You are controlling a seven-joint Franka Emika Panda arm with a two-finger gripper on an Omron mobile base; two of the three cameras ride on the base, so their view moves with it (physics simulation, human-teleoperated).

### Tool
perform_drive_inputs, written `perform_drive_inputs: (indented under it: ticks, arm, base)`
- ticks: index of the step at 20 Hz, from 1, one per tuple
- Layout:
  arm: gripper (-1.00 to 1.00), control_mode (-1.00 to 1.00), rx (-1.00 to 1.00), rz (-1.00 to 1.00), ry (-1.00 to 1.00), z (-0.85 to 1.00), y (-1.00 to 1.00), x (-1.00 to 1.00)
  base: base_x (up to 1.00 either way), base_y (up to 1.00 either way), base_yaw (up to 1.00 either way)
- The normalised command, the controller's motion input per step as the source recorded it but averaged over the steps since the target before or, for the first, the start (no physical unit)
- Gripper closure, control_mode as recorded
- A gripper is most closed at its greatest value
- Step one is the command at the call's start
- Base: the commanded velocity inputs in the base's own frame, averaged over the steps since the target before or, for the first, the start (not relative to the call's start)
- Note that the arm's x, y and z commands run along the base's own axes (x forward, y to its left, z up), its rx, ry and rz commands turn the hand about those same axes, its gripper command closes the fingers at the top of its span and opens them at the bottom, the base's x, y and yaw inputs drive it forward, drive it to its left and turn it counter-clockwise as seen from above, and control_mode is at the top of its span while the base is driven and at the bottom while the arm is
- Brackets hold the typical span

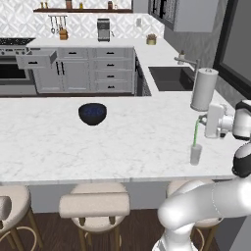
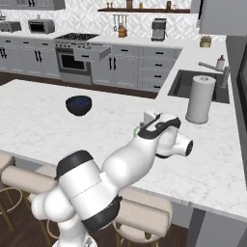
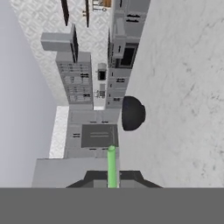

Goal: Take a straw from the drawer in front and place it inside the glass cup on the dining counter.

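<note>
Straw position: the bright green straw (image 1: 196,132) stands nearly upright over the glass cup (image 1: 196,155); its lower end appears to reach into the cup's mouth, though how deep it sits cannot be told.
Straw axis: vertical, leaning very slightly, with the upper end at the tool (image 1: 203,119) and the lower end pointing down at the cup.
Cup position: on the dining desk (image 1: 59,142), near its front edge and toward its right end, in front of the white paper-towel roll (image 1: 204,89) and well apart from the dark blue bowl (image 1: 92,113) at mid-desk.
Tool to cup: the tool hangs directly above the cup, so the line the next move depends on is straight down; the cup lies below, not to either side.
Tool state: closed, pinching the upper part of the straw; in the hand view the green shaft (image 3: 112,168) rises between the two dark finger tips.
Arm: reaches out over the front edge of the desk, and in the right base view it covers the cup, leaving only a sliver of green visible beside the wrist.
Drawer: the grey drawer (image 1: 37,60) beside the stove stands pulled out, far across the kitchen.
Judged stage: the straw seems aligned with the cup, so what remains is probably lowering a little and letting go.
Risk: releasing with the straw barely inside could tip it off the rim.
</note>
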Motion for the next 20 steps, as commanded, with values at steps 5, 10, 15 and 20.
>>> perform_drive_inputs:
  ticks: [5, 10, 15, 20]
  arm:
    - [1.0, -1.0, 0.0, 0.07, -0.06, -0.1, -0.03, 0.01]
    - [1.0, -1.0, 0.0, 0.07, -0.07, 0.0, -0.15, 0.0]
    - [1.0, -1.0, 0.0, 0.06, -0.07, 0.0, -0.13, -0.01]
    - [1.0, -1.0, 0.0, 0.04, -0.05, -0.02, -0.01, -0.11]
  base:
    - [0.0, 0.0, 0.0]
    - [0.0, 0.0, 0.0]
    - [0.0, 0.0, 0.0]
    - [0.0, 0.0, 0.0]
